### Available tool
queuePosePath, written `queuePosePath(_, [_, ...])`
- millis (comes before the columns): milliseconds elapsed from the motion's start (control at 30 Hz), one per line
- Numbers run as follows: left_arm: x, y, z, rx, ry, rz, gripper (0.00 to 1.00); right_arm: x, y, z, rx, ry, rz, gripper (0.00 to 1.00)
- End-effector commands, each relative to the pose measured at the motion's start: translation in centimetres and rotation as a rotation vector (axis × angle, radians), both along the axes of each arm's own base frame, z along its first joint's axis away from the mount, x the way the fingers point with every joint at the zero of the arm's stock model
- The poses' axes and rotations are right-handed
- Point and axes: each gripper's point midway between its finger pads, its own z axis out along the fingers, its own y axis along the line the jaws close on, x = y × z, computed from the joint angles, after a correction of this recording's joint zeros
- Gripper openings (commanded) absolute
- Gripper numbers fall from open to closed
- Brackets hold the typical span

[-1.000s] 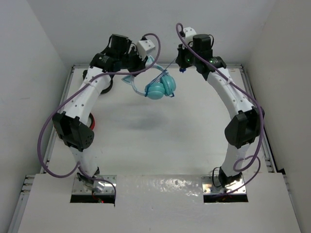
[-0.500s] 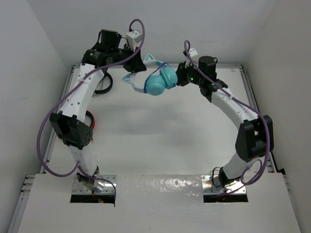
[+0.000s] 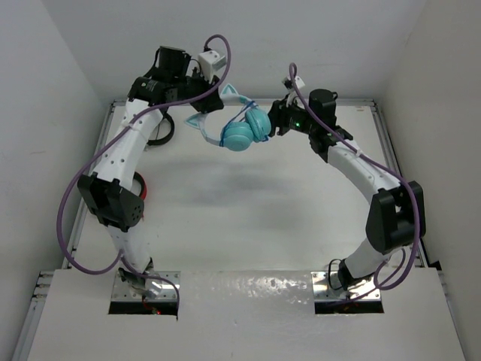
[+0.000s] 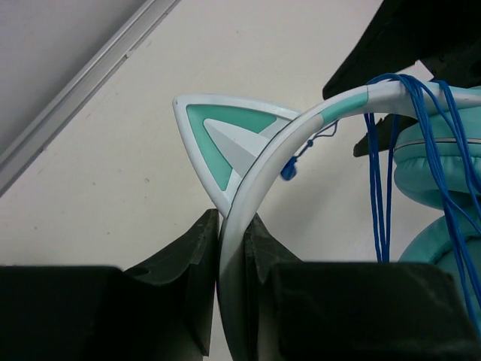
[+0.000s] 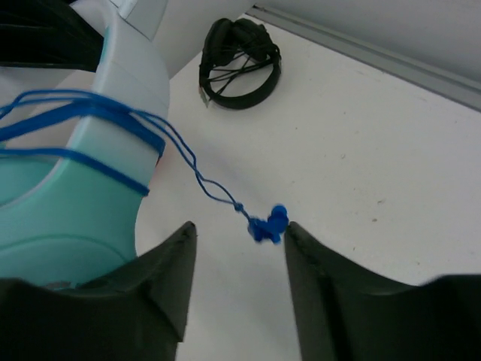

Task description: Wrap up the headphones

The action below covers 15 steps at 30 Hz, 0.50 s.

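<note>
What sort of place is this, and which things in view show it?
Probably a robotics lab test cell: a white table boxed by plain white panels, a cabled left arm and right arm bolted at its near edge, and black headphones lying as props.

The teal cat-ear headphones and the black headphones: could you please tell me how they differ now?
The teal over-ear headphones with a pale cat-ear headband hang above the table, band clamped between the left fingers; the black over-ear headphones lie on the table, untouched. The teal pair has a thin blue cable looped round its band; the black pair is dark all over, without ears. Both have arched headbands and round earcups.
</note>
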Motion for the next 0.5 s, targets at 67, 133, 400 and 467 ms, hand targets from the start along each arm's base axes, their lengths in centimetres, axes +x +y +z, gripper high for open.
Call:
queuePosePath(67, [-0.2, -0.3, 3.4, 0.060, -0.186, -0.056, 0.00, -0.4, -1.4, 0.8, -0.073, -0.025, -0.025, 0.61])
queuePosePath(133, [0.2, 0.1, 3.2, 0.077, -0.196, -0.031, 0.00, -0.7, -2.0, 0.7, -0.117, -0.042, -0.022, 0.73])
queuePosePath(400, [1.1, 0.0, 1.1, 0.092, -0.175, -0.018, 0.00, -3.6, -6.7, -1.4, -0.341, 0.034, -0.135, 0.95])
queuePosePath(467, [1.3, 0.1, 0.7, 0.099, -0.173, -0.013, 0.00, -4.5, -7.9, -1.4, -0.379, 0.052, -0.160, 0.71])
